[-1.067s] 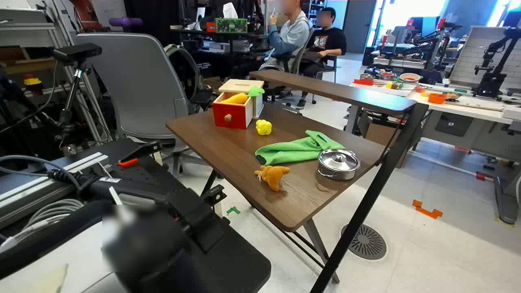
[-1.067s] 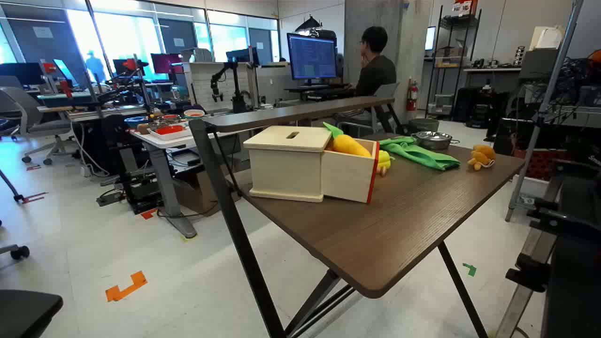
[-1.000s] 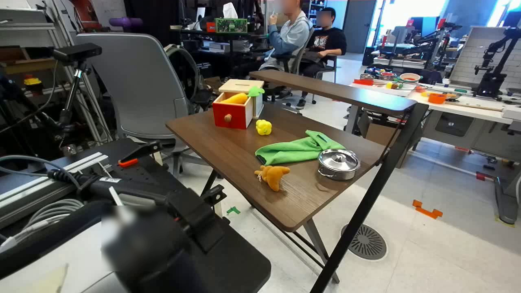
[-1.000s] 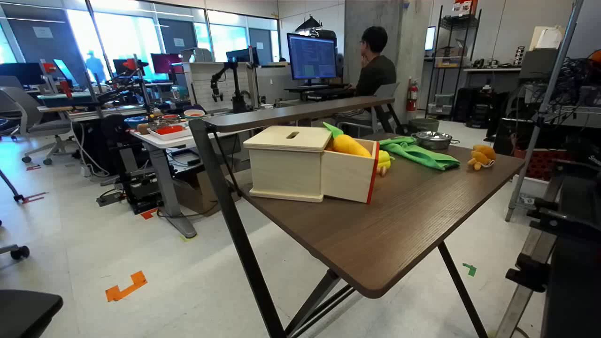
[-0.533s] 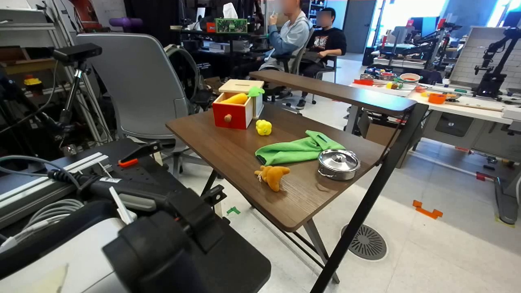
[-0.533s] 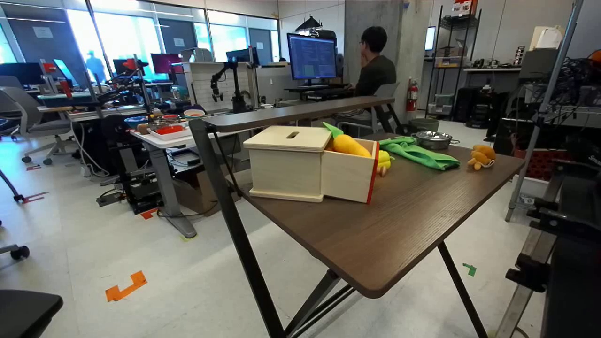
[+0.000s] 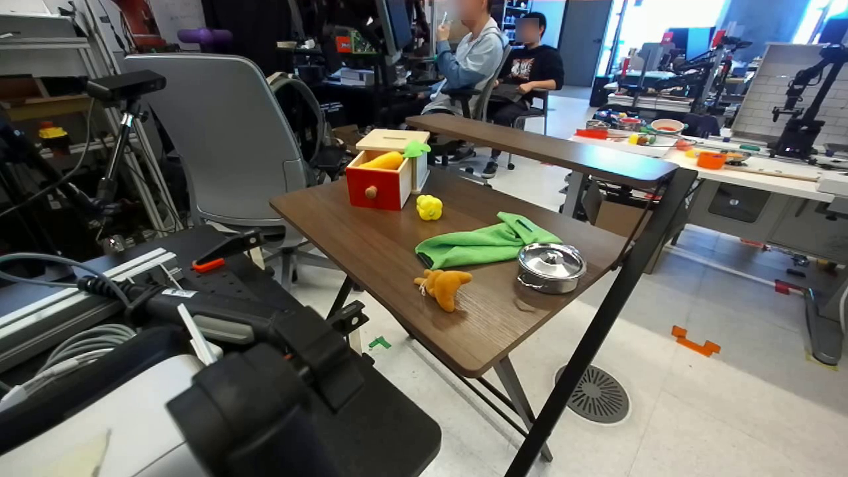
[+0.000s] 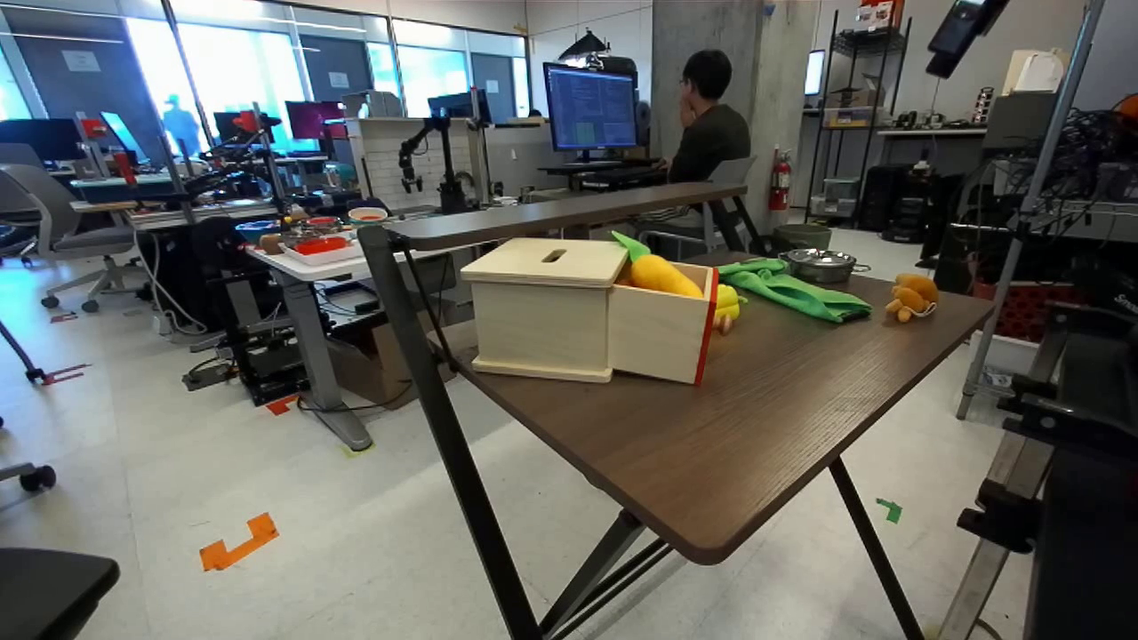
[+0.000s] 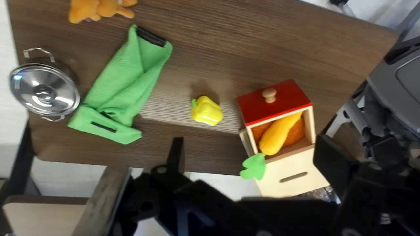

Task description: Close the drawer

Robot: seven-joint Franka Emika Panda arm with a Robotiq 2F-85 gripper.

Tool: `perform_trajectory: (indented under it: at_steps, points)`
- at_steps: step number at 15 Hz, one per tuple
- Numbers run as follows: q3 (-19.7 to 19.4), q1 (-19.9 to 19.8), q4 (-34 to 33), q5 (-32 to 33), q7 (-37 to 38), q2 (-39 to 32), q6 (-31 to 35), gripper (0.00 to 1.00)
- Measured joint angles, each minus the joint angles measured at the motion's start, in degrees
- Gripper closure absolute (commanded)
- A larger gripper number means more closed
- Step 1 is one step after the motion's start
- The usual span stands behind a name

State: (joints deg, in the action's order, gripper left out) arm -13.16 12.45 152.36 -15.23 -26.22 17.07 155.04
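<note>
The drawer, with a red front and a round wooden knob, is pulled well out of a small pale wooden box. Its pale side shows in an exterior view. In the wrist view the drawer holds a yellow-orange toy carrot on something orange. The carrot's green leaf hangs over the box lid, which has a slot. My gripper is open and empty, its black fingers apart. It is above the table, and the box shows between the fingers.
A yellow toy pepper lies beside the drawer. Further along the brown table are a green cloth, a lidded metal pot and an orange plush toy. A raised brown shelf runs along one table edge.
A dark part of what looks like my arm or gripper has come into the top of both exterior views. The drawer and the things on the table have not moved.
</note>
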Motion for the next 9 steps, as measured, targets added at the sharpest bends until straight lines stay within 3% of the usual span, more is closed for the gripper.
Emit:
perform_trajectory:
  at_steps: [4, 9]
  points:
    - [-3.19, 10.36, -3.15, -17.67, -13.43, -7.87, 0.31, 0.00]
    - [-3.37, 13.05, -8.82, -26.80, -23.37, -20.58, -0.26, 0.00]
